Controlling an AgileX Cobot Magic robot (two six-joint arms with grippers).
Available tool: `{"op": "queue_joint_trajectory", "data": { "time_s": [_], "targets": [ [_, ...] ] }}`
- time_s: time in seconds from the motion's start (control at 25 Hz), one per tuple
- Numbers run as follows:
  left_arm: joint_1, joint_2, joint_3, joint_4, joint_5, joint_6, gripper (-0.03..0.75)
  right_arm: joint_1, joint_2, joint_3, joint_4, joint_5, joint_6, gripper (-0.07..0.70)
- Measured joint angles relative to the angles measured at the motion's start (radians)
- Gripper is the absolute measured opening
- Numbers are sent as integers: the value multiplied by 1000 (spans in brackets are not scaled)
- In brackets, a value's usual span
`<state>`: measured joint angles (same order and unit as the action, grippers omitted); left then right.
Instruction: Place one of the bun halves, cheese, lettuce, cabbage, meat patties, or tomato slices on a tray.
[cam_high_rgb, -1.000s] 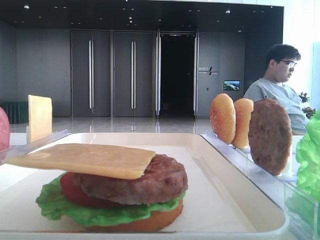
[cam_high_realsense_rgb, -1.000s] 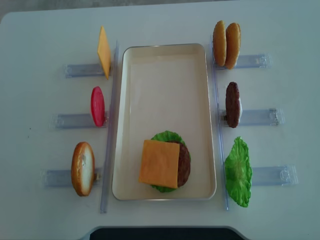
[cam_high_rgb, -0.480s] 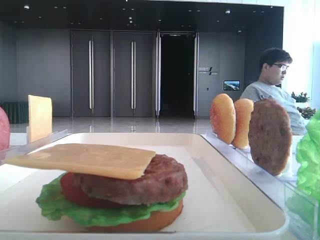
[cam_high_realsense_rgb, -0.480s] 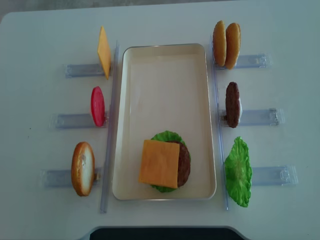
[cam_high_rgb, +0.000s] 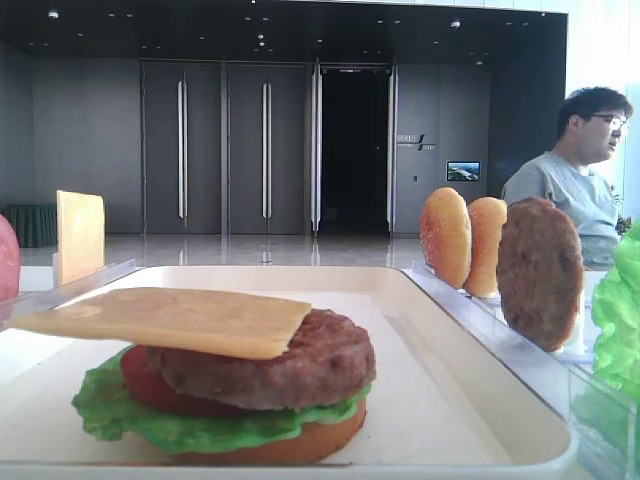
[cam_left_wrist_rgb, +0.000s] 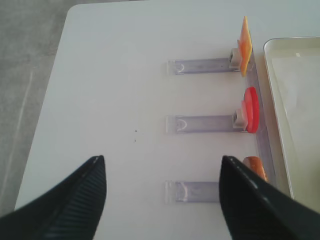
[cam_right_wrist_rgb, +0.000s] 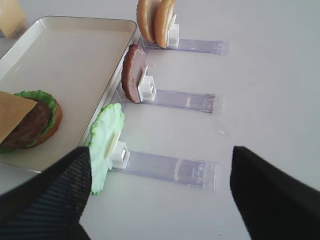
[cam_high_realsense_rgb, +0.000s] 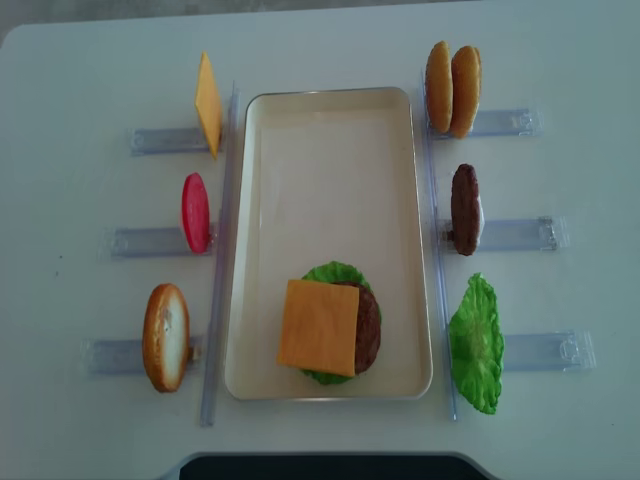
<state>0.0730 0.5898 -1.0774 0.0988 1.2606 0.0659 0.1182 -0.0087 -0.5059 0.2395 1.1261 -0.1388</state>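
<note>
On tray (cam_high_realsense_rgb: 330, 150): cheese (cam_high_realsense_rgb: 318, 327) tops stacked patty; left fingers (cam_left_wrist_rgb: 70, 200) apart, right fingers (cam_right_wrist_rgb: 50, 195) apart, both empty

In the overhead view the tray (cam_high_realsense_rgb: 330, 150) sits at centre, with the cheese (cam_high_realsense_rgb: 318, 327) topping a stack in its lower part. Clear holders (cam_high_realsense_rgb: 150, 241) flank it left and right, standing ingredients upright.
</note>
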Motion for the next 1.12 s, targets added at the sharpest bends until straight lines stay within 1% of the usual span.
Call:
{"op": "queue_joint_trajectory", "data": {
  "time_s": [0.36,0.52,0.6,0.76,0.84,1.12],
  "targets": [
    [0,-239,199,-3,0,9,536,0,0,0,0,0,0,542],
    [0,-373,270,-15,0,20,536,0,0,0,0,0,0,542],
    [0,-451,288,-28,0,23,536,0,0,0,0,0,0,542],
    [0,-566,299,-82,1,63,536,0,0,0,0,0,0,542],
    [0,-604,304,-110,1,69,535,0,0,0,0,0,0,542],
    [0,-614,309,-169,1,76,502,0,0,0,0,0,0,542]
  ]
}}
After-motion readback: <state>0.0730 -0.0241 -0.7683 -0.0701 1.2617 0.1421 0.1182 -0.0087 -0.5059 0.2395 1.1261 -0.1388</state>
